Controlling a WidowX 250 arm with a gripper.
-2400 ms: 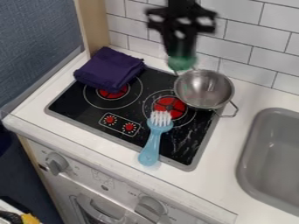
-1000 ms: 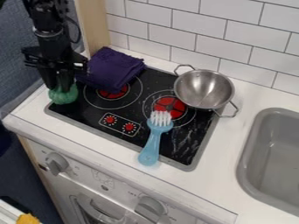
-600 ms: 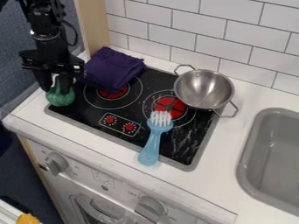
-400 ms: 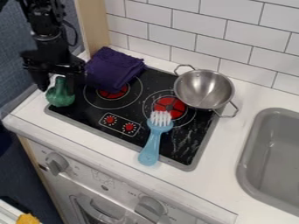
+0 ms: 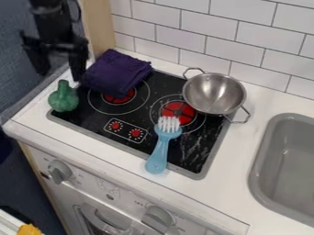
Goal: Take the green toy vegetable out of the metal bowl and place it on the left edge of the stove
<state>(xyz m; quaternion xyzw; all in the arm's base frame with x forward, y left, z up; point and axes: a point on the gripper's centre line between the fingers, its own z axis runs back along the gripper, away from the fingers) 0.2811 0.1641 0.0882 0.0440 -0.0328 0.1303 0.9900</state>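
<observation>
Your black gripper (image 5: pixel 59 75) hangs at the upper left of the frame, with its jaws wide apart. Just below them, a green gourd-shaped toy (image 5: pixel 63 98) stands upright with its narrow neck pointing up. It sits at the left corner of the black stove top (image 5: pixel 131 120), apart from both of your fingers. The finger nearer the middle of the frame comes down close beside the left edge of a folded purple cloth (image 5: pixel 116 73), which lies on the stove's back left corner and overlaps the left red burner (image 5: pixel 118 97).

Near the centre of the frame, a light blue brush (image 5: pixel 160 149) lies on the stove. Its white bristles reach toward the right red burner (image 5: pixel 178 111), and its handle points toward you, ending at the stove's front edge. Right of centre, a shiny metal pot (image 5: pixel 215 95) rests at the back right of the stove, with one looped handle at its upper left and another at its lower right.

White counter (image 5: pixel 236 195) surrounds the stove, and a grey sink (image 5: pixel 285 170) is set into it at the right edge. White wall tiles (image 5: pixel 211 25) run across the top. Along the lower left, the unit's front carries two grey knobs (image 5: pixel 59 171).
</observation>
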